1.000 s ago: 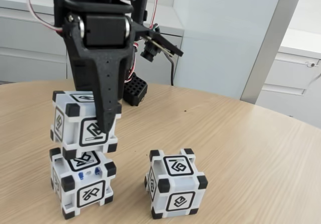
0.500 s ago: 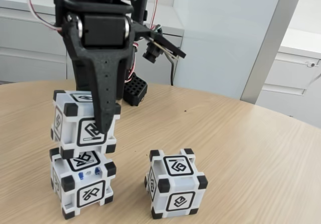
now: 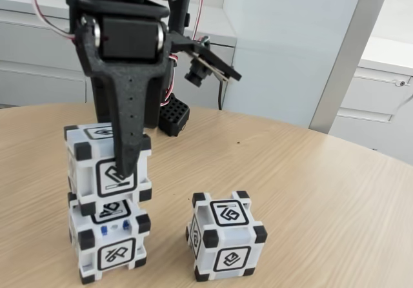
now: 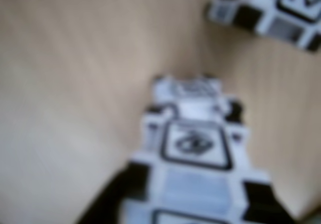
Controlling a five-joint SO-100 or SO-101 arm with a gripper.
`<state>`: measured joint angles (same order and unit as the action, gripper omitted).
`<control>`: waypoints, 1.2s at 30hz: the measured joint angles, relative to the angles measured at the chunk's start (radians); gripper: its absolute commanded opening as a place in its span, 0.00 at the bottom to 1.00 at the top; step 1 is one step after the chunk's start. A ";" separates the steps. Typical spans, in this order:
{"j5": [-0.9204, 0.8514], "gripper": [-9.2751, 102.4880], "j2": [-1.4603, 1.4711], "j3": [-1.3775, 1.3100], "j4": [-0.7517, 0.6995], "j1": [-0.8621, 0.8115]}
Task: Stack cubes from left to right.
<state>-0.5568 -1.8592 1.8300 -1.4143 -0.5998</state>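
No readable writing, only abstract glyphs. The pincer [image 3: 122, 165] pinches the upper cube [image 3: 106, 168], tilted on the blue-dotted cube [image 3: 110, 246]; a third cube [image 3: 226, 236] stands apart on the desk [image 3: 310, 210].

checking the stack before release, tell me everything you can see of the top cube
The top cube looks like white plastic with black corner blocks and a black-framed square glyph on each visible face. It is held tilted on the lower cube, roughly lined up with it. The gripper comes down from above, one black finger crossing its front face. The blurred wrist view shows it from above. The gripper squeezes it.
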 measured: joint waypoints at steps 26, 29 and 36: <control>-0.009 0.41 0.000 0.000 0.020 0.000; -0.009 0.41 0.000 0.000 0.018 0.000; -0.009 0.41 -0.063 0.000 0.017 0.003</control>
<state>-0.5660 -1.9221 1.8300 -1.3975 -0.5967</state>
